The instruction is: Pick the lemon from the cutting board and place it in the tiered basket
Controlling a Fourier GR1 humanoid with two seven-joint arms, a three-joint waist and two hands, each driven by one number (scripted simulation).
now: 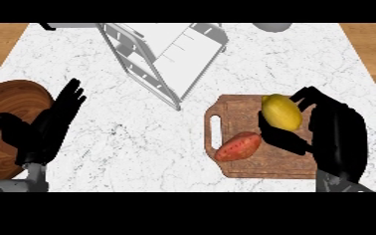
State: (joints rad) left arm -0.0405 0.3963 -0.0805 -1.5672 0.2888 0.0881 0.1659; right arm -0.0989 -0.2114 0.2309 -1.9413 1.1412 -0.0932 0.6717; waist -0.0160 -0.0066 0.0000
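Left hand (46, 124) rests open at the left edge, fingers straight and pointing up, over the rim of a round wooden board (18, 92). Not involved.

Tiered basket (165, 55) sits at the far centre of the counter (110, 129), a white wire frame, nothing visible in it. Well apart from the cutting board (283, 167), which lies near right.

On the cutting board: a sweet potato (238, 147) at the near left part, and the lemon (282, 112) at the far part, just beside it.

Right hand (334, 134) is at the lemon. Fingers (312, 95) curl over its far right side, thumb (283, 140) under its near side, so the lemon sits between them, pinched. Cannot tell whether it is lifted off the cutting board or still touching it.

Progress, my read: grasp looks made, early stage. Left to do: lift, carry left and far across the counter to the tiered basket, set it in a tier, let go. Watch the sweet potato next to the thumb on the lift.
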